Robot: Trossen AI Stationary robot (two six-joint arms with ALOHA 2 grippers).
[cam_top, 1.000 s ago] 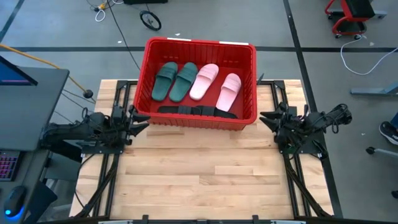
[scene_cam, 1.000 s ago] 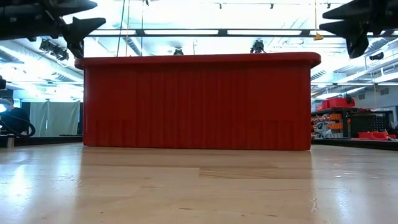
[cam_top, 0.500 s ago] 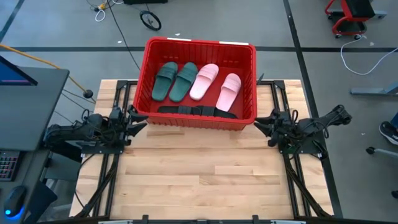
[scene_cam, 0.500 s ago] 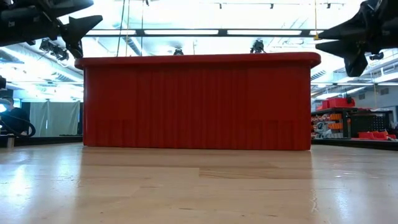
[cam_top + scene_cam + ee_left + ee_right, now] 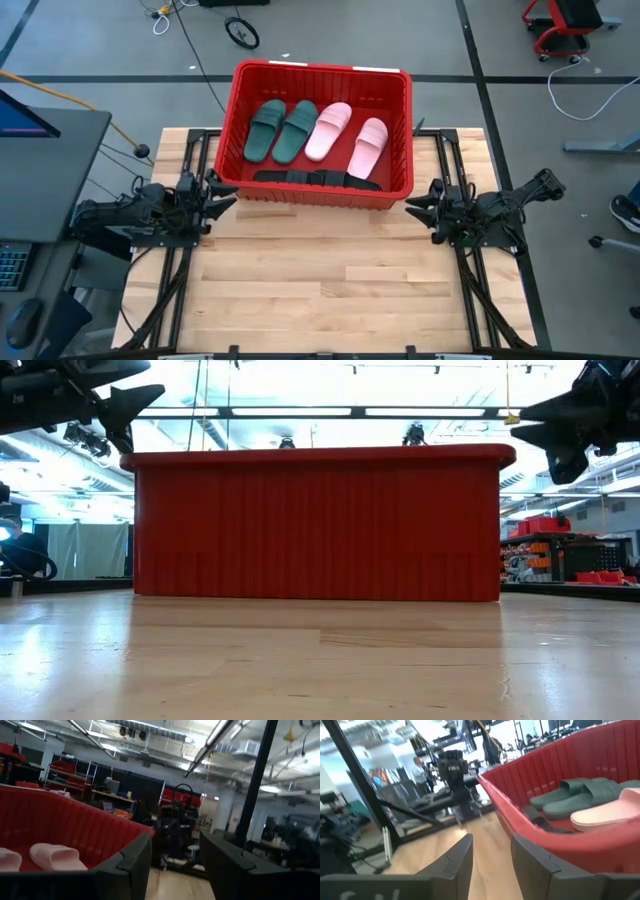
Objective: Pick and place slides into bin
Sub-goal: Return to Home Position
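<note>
Dark and 2-fingered, the left gripper (image 5: pixel 222 192) hangs above the pale wooden table (image 5: pixel 320 275), just outside the front left corner of the large rectangular red plastic bin (image 5: pixel 320 69) with ribbed walls. Its fingers (image 5: pixel 131 864) are spread apart with a clear gap between them, and they hold nothing; the tips point toward the bin's front wall.

All 6 slides lie inside the bin, well apart from both grippers. Against the bin's left wall, 2 dark green rubber slides (image 5: pixel 266 129) lie side by side, toes toward the far wall. Beside them, toward the bin's middle and right, are 2 pale pink rubber slides (image 5: pixel 329 130), the right one set a little nearer the front wall. Along the front wall, 2 black rubber slides (image 5: pixel 312 179) lie end to end, crosswise to the others.

Off the bin's front right corner, the right gripper (image 5: pixel 415 207) hangs above the table, near the bin but not touching it. Its fingers (image 5: pixel 456 861) are likewise parted and empty, aimed at that corner.
</note>
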